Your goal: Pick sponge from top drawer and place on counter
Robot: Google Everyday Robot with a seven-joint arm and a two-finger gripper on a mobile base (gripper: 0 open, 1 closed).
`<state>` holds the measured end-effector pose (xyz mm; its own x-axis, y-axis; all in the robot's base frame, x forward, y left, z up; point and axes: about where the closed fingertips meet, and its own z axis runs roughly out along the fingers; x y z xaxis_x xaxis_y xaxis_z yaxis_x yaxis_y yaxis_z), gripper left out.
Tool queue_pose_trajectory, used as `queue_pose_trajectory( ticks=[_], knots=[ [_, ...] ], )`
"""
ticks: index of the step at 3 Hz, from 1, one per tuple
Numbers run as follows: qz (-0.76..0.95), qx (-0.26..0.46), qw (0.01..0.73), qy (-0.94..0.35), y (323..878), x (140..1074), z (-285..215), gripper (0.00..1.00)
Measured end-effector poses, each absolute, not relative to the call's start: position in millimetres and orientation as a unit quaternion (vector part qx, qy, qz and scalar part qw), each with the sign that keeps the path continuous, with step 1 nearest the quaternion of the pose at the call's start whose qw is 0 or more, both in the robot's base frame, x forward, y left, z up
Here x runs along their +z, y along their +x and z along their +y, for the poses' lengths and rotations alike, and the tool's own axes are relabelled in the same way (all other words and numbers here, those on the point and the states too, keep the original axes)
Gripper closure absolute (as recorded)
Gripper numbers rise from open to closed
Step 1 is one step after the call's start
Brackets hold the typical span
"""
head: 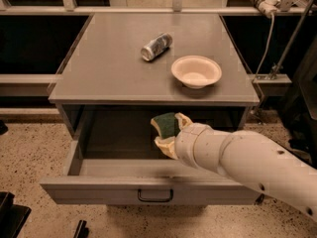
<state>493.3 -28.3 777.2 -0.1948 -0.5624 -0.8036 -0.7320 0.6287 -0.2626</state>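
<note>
Sponge [167, 125] clamped in gripper [169, 131], held over open top drawer [148, 195], just below counter [109, 68] edge

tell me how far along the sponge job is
Done: the top drawer is open and the end effector is shut on the sponge. In hand: the sponge hangs over the drawer, below the counter edge. Left: raise it and set it on the counter, near the bowl and can.

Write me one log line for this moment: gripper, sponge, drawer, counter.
gripper: shut on sponge, above open top drawer | counter: sponge not yet placed | also on counter: bowl, can
</note>
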Motion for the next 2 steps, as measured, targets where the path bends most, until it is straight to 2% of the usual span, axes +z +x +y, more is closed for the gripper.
queue_pose_trajectory(
  ticks=[1, 2],
  knots=[
    [0.749, 0.087, 0.484, -0.444, 490, 795, -25, 1.0],
    [0.728, 0.101, 0.49, -0.469, 517, 835, -27, 1.0]
  ],
)
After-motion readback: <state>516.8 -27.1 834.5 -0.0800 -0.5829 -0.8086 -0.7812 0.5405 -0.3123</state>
